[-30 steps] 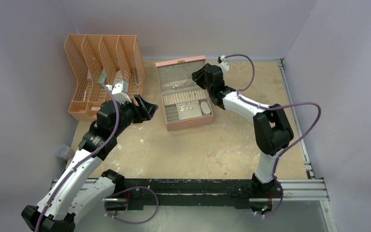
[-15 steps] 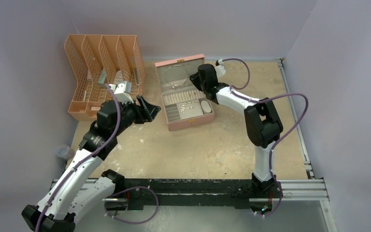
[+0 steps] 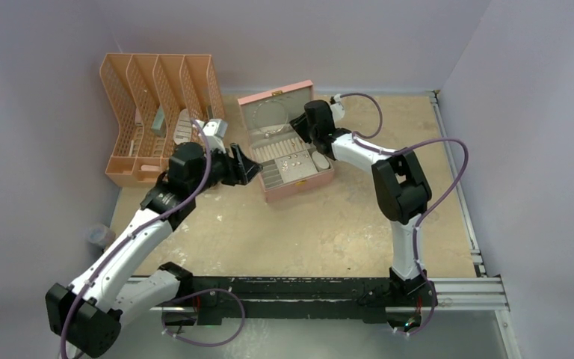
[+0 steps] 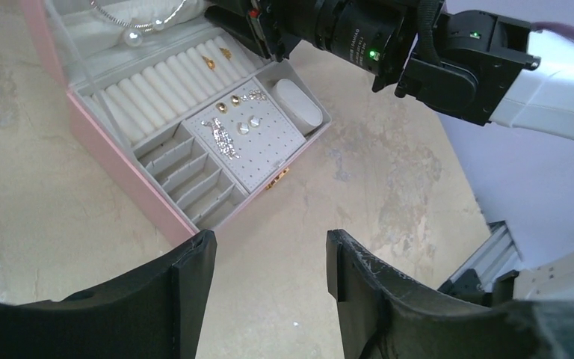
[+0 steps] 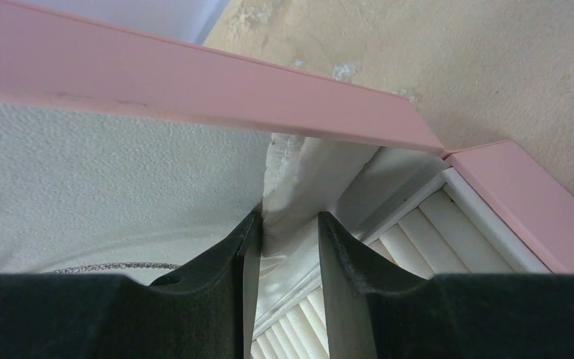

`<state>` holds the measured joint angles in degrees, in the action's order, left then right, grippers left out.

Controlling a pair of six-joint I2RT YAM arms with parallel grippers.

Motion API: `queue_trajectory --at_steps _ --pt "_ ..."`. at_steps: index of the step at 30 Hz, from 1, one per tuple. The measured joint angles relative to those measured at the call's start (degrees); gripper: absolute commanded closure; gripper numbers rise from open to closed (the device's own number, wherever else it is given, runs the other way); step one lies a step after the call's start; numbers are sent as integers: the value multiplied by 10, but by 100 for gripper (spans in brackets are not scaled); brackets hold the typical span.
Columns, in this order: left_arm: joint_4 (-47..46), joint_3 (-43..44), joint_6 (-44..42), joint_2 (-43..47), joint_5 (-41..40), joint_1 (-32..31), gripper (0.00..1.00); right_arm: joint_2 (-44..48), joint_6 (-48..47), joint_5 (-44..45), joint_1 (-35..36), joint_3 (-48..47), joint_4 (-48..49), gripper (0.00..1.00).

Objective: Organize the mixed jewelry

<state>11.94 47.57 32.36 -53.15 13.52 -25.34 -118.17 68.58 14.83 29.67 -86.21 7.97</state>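
Note:
The pink jewelry box (image 3: 299, 185) stands open at the back middle. In its lid lies a thin silver loop (image 3: 269, 120), which shows with pearl-like charms in the left wrist view (image 4: 138, 19). Small gold and sparkly earrings (image 4: 232, 123) sit on the grey pad, and two gold pieces (image 4: 217, 56) rest on the ring rolls. My left gripper (image 3: 252, 170) is open and empty, just left of the box (image 4: 119, 179), above the table (image 4: 269, 254). My right gripper (image 3: 304, 127) is at the lid's hinge corner, its fingers (image 5: 290, 224) part open around a white fold of lid lining (image 5: 291, 161).
An orange slotted file rack (image 3: 161, 112) stands at the back left, close behind my left arm. A small clear cup (image 3: 99, 235) sits at the left edge. A metal rail (image 3: 456, 187) runs along the right side. Purple walls enclose the table.
My left gripper has moved right, up to the box's left side. My right gripper has moved down at the lid's hinge corner. The box has turned slightly.

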Motion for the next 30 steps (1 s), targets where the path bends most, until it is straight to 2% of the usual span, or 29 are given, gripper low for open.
queue_trajectory --at_steps 2,7,13,16,21,30 --pt "-10 10 -22 -24 -11 -14 45 -4 0 -11 0 0 6 64" --pt "-48 83 -122 -118 -78 -98 45 -15 -2 -39 -1 1 29 63" --pt "-102 171 -225 -247 -133 -111 51 -16 -13 -73 -1 12 59 65" --pt "-112 209 -268 -313 -173 -111 52 -16 -23 -93 0 23 81 72" --pt "-111 273 -292 -394 -228 -111 53 -16 -30 -116 -1 47 117 84" --pt "-113 299 -304 -459 -271 -111 58 -16 -30 -134 -3 70 152 99"
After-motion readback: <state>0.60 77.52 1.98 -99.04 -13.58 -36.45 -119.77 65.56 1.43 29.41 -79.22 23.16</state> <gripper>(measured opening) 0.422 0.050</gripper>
